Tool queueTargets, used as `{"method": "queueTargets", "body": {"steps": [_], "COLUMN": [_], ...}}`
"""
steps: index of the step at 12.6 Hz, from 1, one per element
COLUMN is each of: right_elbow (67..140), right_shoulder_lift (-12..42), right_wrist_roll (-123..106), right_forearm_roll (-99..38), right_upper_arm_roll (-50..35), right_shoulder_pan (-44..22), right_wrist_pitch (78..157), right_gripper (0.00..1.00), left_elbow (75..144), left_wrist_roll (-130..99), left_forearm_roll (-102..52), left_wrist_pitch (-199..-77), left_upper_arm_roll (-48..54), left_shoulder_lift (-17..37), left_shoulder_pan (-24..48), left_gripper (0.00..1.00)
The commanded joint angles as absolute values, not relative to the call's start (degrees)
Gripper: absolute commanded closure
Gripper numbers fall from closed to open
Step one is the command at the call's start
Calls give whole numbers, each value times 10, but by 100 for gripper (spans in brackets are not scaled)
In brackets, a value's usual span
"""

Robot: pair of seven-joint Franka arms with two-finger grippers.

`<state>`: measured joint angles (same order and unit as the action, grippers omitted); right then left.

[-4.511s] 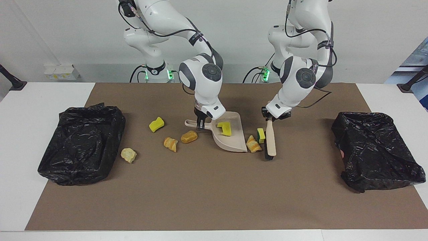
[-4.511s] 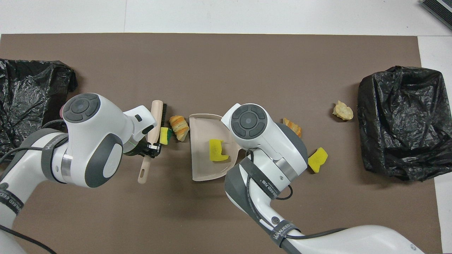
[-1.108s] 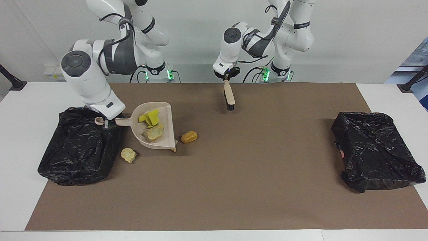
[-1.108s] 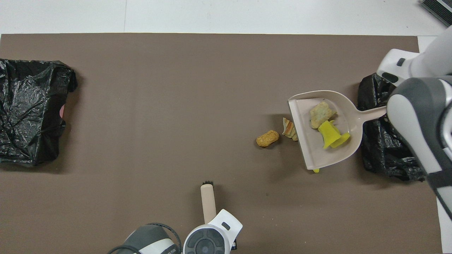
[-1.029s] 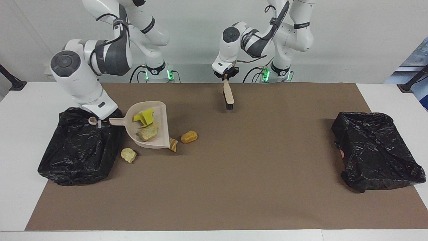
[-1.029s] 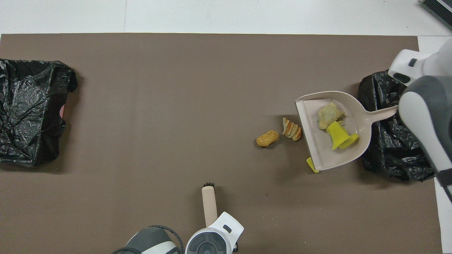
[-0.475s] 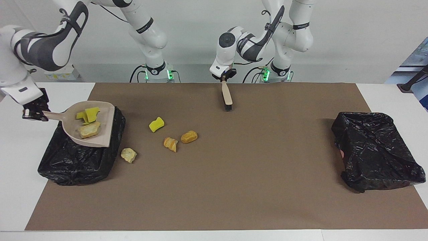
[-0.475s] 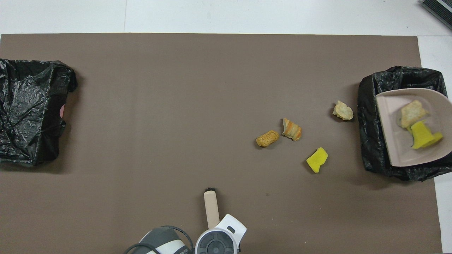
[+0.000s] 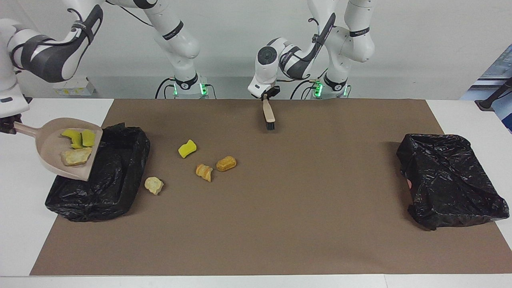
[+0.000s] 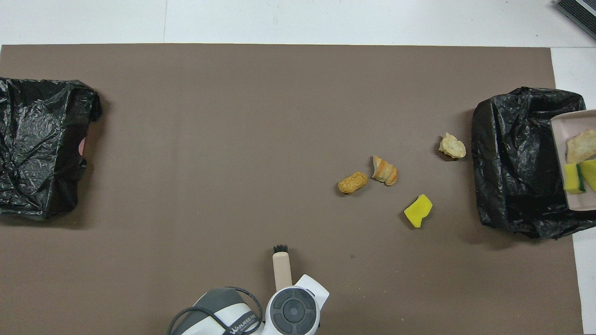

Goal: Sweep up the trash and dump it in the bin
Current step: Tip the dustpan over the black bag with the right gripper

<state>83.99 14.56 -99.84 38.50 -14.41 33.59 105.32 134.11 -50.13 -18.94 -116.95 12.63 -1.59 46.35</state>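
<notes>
- Right gripper [image 9: 6, 125], at the frame's very edge in the facing view, is clamped on the handle of the beige dustpan [image 9: 52, 156]. It carries the pan in the air over the outer edge of the black-lined bin [image 9: 100, 176] at the right arm's end of the table.
- Pan holds three scraps: two yellow sponge chunks [image 9: 78, 138] and one pale bread piece [image 9: 76, 157]. Its open lip points toward the bin's middle.
- Judgement, step in hand: dumping. To do it well, bring the lip further over the bin's hollow before tipping, then raise the handle end slowly so the load slides off the lip rather than bouncing. The light sponge chunks may roll and clear the rim.
- Left gripper [image 9: 267, 95], closed on the brush [image 9: 269, 114], waits near the table edge closest to the robots, bristles down and seemingly just above the brown mat [image 9: 280, 224].
- Left on the mat, four scraps: a yellow sponge piece [image 9: 187, 149], a striped pastry [image 9: 204, 172], a golden-brown roll [image 9: 226, 163], and a pale crumbly piece [image 9: 154, 185] just beside the bin.
- Second bin [image 9: 450, 180] sits at the left arm's end of the table.
- Hard to read: the right gripper's fingers are cut off by the frame. In the overhead view only a slice of the pan shows. Neither bin's inside can be made out among the black folds.
</notes>
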Motion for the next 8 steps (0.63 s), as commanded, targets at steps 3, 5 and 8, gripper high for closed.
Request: {"method": "queueTargets", "body": {"steps": [3, 5, 8], "right_elbow": [868, 866, 863], "right_shoulder_lift": [127, 127, 109], "right_wrist_roll": [-879, -876, -884], "right_forearm_roll": [528, 555, 540], "right_upper_arm_roll": [-146, -146, -146], "right_shoulder_pan": [275, 262, 264], "right_wrist_pitch": [1033, 1012, 1006], "right_gripper": [100, 100, 100], "left_elbow": [1316, 1314, 1288], "left_wrist_roll": [-433, -422, -386], "left_forearm_roll": [-265, -271, -271], "left_wrist_pitch": [-1110, -1103, -1064], "left_upper_arm_roll": [126, 127, 127], "left_shoulder_lift": [-9, 10, 37], "left_shoulder_pan": [411, 396, 388], "left_gripper": [100, 100, 100]}}
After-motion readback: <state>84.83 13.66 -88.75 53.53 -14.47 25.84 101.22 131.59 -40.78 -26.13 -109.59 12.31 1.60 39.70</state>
